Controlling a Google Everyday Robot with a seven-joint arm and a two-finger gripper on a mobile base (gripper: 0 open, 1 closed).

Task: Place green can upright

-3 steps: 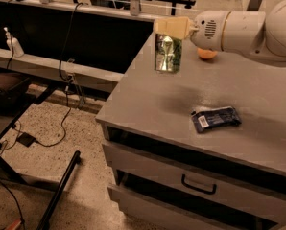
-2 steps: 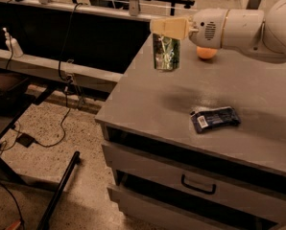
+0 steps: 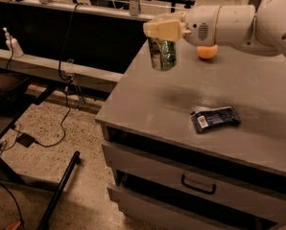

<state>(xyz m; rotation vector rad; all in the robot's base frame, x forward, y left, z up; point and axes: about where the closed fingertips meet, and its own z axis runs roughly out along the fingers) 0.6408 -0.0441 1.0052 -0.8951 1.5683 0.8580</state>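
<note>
Cream two-finger gripper (image 3: 162, 34) sits upper centre of frame, on end of white robot arm (image 3: 229, 19) coming in from upper right; fingers look clamped on top part of green aluminium drink can (image 3: 162, 55), which hangs directly below gripper; key relation = can under gripper, long axis approx vertical, maybe slight tilt, so it's already close to upright orientation.

Can is at the far-left edge of the grey flat-topped drawer cabinet (image 3: 152, 104); base seems off the surface, but can't tell if it's fully over the top or partly past the edge; judgement: next move needs a straight descent w/ base landing flat on grey top, inboard of the edge, then release.

Can look: green body w/ pale leafy/white patches, shiny sides, top hidden by fingers.

Orange round fruit (image 3: 206, 51) sits just right of can, behind arm; flat dark blue snack packet (image 3: 215, 119) lies well apart, lower right on the top; neither blocks the drop spot.
</note>
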